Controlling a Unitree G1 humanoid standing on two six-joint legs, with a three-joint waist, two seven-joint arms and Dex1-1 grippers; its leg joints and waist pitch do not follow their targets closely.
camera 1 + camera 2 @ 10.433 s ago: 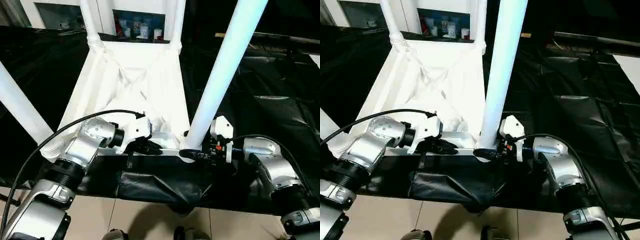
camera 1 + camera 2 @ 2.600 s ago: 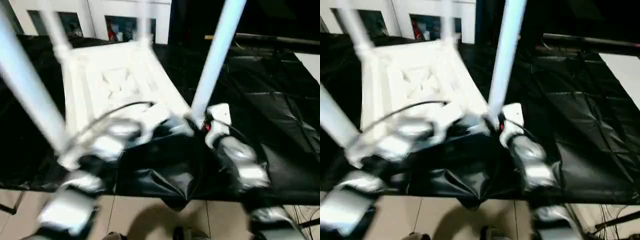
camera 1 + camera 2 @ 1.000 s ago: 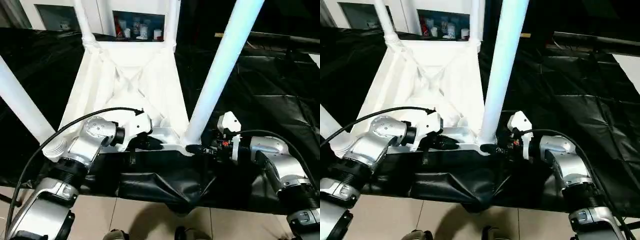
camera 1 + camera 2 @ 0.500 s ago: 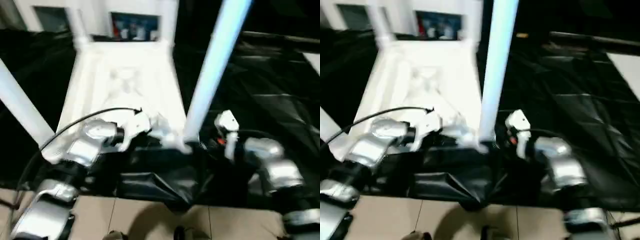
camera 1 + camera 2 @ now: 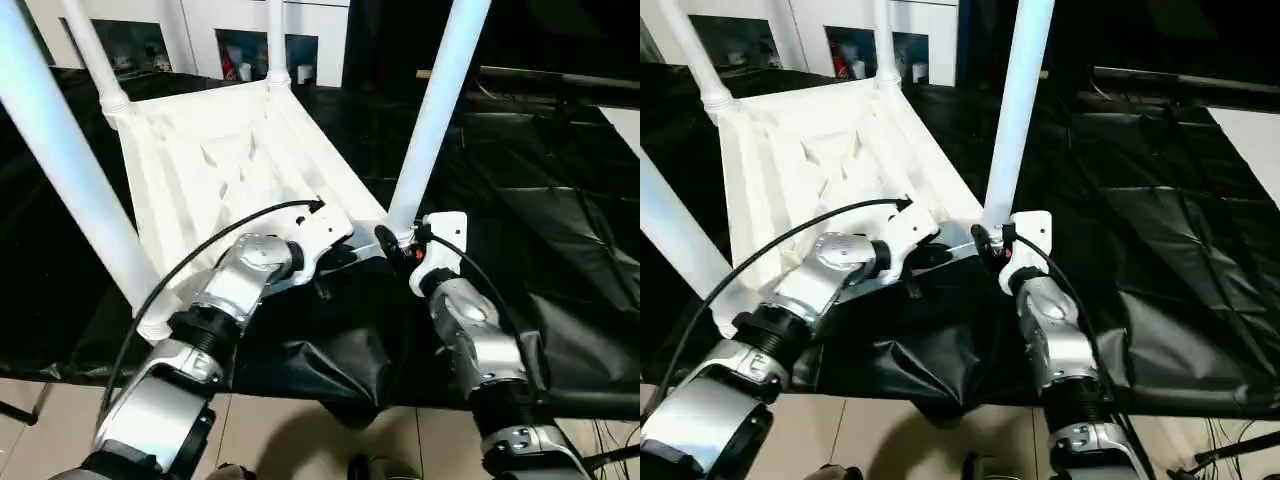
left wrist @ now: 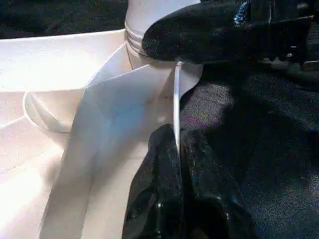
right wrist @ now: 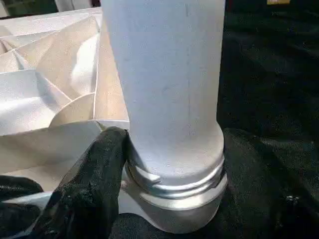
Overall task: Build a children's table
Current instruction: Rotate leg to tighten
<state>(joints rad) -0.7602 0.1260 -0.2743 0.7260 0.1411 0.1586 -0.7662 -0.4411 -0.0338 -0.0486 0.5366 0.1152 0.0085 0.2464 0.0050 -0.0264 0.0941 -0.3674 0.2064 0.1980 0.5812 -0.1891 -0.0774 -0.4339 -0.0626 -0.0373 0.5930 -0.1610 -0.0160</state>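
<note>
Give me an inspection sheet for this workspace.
Surface: black sheet, creased, hanging over the near edge.
Job's things: tabletop upside down, ribs up; four legs standing in corner sockets.
Clutter: nothing seen.
Grippers: left gripper shut on the tabletop's thin near rim; right gripper around the near right leg's base, fingers against it.
Cables: black cable arcs over the left arm.
Surroundings: white cabinets behind, tiled floor below.
</note>
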